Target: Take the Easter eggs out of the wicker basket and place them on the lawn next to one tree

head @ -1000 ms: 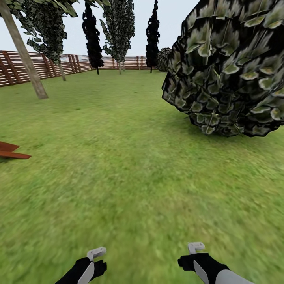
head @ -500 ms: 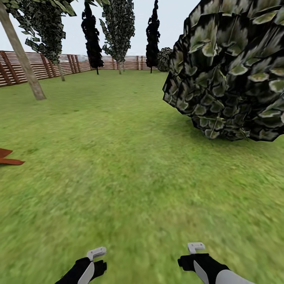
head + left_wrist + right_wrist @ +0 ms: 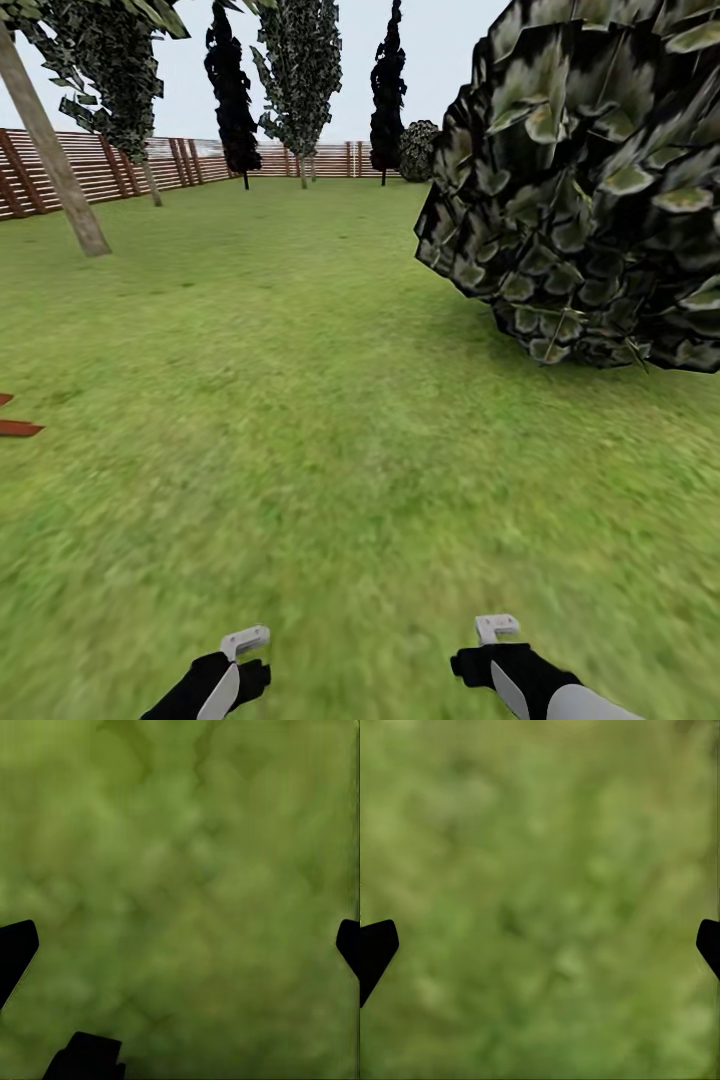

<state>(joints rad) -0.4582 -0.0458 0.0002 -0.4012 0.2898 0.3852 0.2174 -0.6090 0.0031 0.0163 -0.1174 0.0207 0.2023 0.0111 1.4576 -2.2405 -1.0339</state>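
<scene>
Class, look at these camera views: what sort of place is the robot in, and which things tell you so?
A fenced garden, outdoors: mottled green lawn all round, a brown slatted wooden fence at the back, and a big leafy bush with trees beyond.

Each arm ends in a black wrist housing with a pale grey-white panel along its side. The left claw (image 3: 245, 641) and right claw (image 3: 497, 627) are light grey angular brackets. Their fingertips (image 3: 16, 952) are black, blunt wedges in the wrist views.
</scene>
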